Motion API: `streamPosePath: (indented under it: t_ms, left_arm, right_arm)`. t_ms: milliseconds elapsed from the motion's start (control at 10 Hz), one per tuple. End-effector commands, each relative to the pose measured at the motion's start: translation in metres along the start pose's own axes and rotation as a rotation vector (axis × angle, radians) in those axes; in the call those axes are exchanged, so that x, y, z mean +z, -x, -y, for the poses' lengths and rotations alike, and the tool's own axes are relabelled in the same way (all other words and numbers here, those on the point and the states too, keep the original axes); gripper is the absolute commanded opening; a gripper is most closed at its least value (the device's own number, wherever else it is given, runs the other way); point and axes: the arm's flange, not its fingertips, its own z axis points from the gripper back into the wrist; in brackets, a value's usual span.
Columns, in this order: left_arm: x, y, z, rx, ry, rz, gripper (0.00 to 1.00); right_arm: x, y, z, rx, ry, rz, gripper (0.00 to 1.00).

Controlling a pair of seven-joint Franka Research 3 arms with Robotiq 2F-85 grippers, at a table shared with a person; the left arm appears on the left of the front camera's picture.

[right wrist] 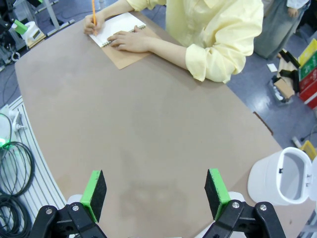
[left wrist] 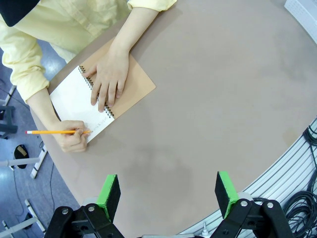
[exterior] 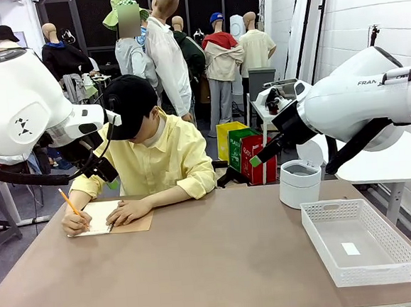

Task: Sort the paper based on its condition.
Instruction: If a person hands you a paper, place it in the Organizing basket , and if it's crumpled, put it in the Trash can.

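Loose paper is out of view. A person across the table writes with an orange pencil (exterior: 71, 204) on the white page of an open spiral notebook (exterior: 97, 220) with a tan cover, one hand (left wrist: 106, 82) flat on it. High above the table's near left, my left gripper (left wrist: 168, 196) is open, with nothing between its green pads. My right gripper (right wrist: 156, 193) also hangs open and empty above the right side of the table, well short of the notebook (right wrist: 119, 27).
A white mesh basket (exterior: 379, 273) stands at the table's right, a small white patch (exterior: 350, 249) on its floor. A white round bin (exterior: 299, 183) stands behind it near the far right edge. Cables (right wrist: 12, 168) lie off the table's side. The middle of the brown tabletop (exterior: 221, 259) is bare.
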Motion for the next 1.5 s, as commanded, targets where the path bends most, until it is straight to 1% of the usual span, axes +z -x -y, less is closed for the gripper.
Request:
streamPosePath:
  t_ms: [0,1400]
  left_arm:
    - [0.0004,0.0002,-0.0006,-0.001,-0.002,0.0,1.0]
    - [0.0004,0.0002,-0.0006,-0.001,-0.002,0.0,1.0]
  right_arm:
    - [0.0005,-0.0009,0.0001,0.002,-0.002,-0.008,1.0]
    - [0.0005,-0.0009,0.0001,0.002,-0.002,-0.008,1.0]
